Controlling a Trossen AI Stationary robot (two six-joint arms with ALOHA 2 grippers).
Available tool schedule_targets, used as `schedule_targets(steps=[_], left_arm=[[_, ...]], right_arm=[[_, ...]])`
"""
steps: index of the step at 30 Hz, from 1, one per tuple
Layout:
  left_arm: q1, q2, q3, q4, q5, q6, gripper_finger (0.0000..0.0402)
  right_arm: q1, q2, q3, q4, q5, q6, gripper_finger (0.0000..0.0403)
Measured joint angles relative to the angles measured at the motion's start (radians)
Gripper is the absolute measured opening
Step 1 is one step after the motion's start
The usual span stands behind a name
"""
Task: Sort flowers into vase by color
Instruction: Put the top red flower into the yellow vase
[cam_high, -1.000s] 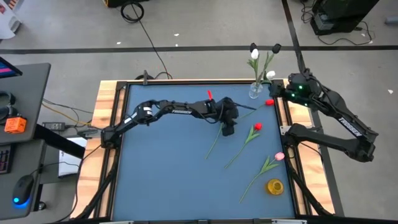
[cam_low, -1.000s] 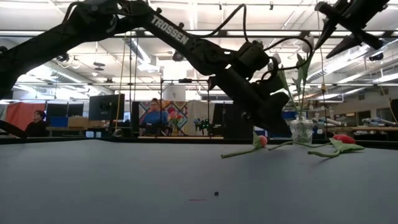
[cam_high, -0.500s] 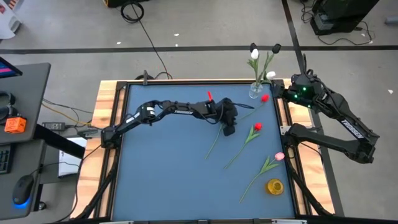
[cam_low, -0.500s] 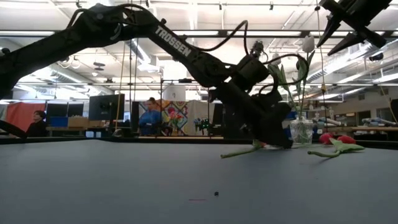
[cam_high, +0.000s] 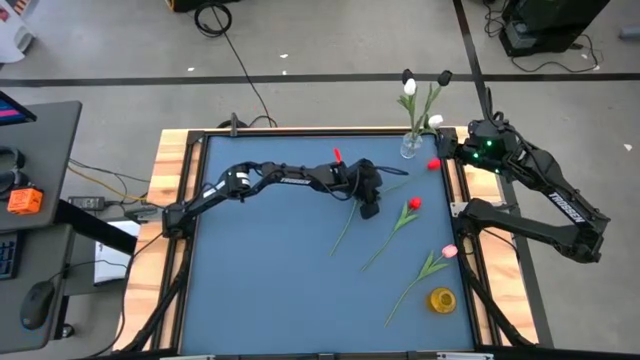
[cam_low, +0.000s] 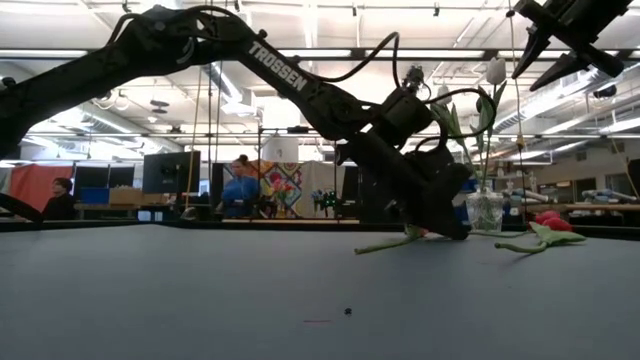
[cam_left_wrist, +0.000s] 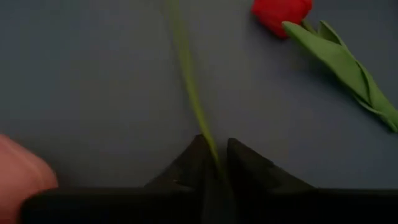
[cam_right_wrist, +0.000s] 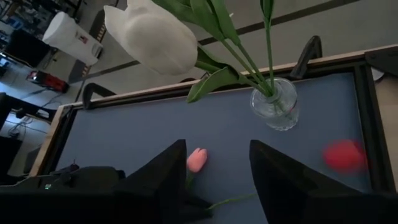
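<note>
Reading "TROSSEN" in white, the left arm is seen lowered mid-table, the left gripper closing on a green stem. The right gripper is held apart above the glass vase.

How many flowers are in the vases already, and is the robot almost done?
Not yet. The clear vase at the table's far edge holds two white tulips and two dark ones. The left gripper is closing on a green stem lying on the mat. A red tulip, a pink tulip and another red head still lie there. The yellow vase looks empty. The right gripper is open above.
</note>
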Motion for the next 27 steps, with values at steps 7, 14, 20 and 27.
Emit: schedule_targets(steps=[7,14,20,27], left_arm=[[0.020,-0.021,-0.006,-0.046,0.070,-0.128,0.0011],[0.042,-0.125,-0.017,-0.194,0.129,-0.188,0.0004],[0.021,-0.265,-0.012,-0.293,0.105,-0.185,0.0002],[-0.038,-0.388,-0.011,-0.306,-0.042,-0.301,0.0001]], right_arm=[[0.002,-0.013,0.000,-0.034,-0.123,-0.075,0.0161],[0.002,-0.078,0.000,-0.022,-0.256,-0.079,0.0156],[0.002,-0.127,-0.002,0.002,-0.347,-0.080,0.0156],[0.002,-0.160,-0.068,0.027,-0.446,-0.085,0.0156]])
